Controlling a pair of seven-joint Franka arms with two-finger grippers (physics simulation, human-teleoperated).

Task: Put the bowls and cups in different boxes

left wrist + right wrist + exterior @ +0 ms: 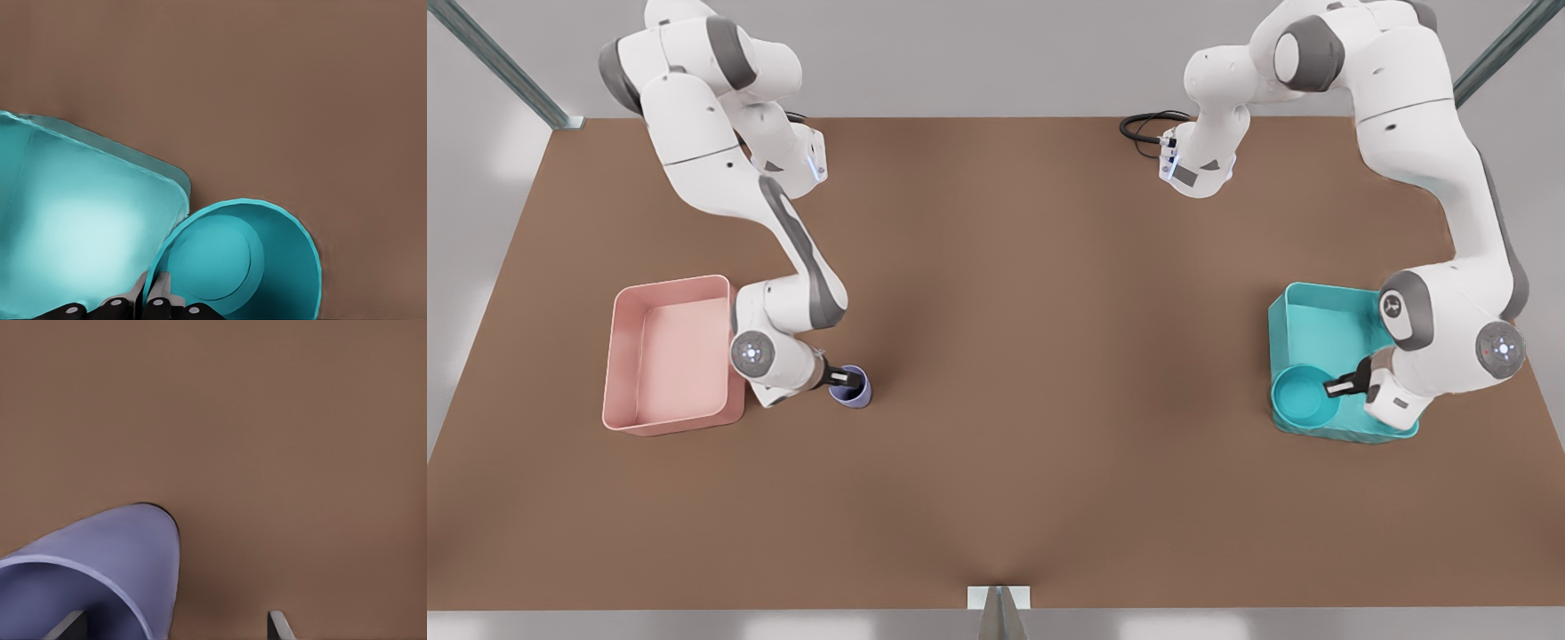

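Left gripper [1336,388] is clamped on the rim of the teal bowl [1303,396], fingers [159,293] pinched together w/ the bowl wall between them, as seen in the left wrist view. It sits on the front view's right, over the near corner of the teal box. Right gripper [845,377] is on the front view's left, fingers apart: in the right wrist view one finger [67,627] is inside the cup rim, the other [280,625] outside, well clear of the wall, so not yet closed on it.

Table [1014,356]: brown, spans most of the front view, carries everything.

Pink box [671,354]: on the front view's left, upright, nothing inside. Right arm's wrist sits just beside its inner wall.

Teal box [1325,329]: on the front view's right, partly covered by the left arm. In the left wrist view its rounded corner [175,183] touches or nearly touches the bowl rim.

Teal bowl: at the box's near corner toward table centre, tilted. Can't tell from the pics if it's resting on the box edge or held just off it; part of it overhangs the table.

Lavender cup [852,388]: upright on the table, near the pink box but outside it, toward centre, w/ the right gripper at its rim. Also seen close up in the right wrist view [113,560].
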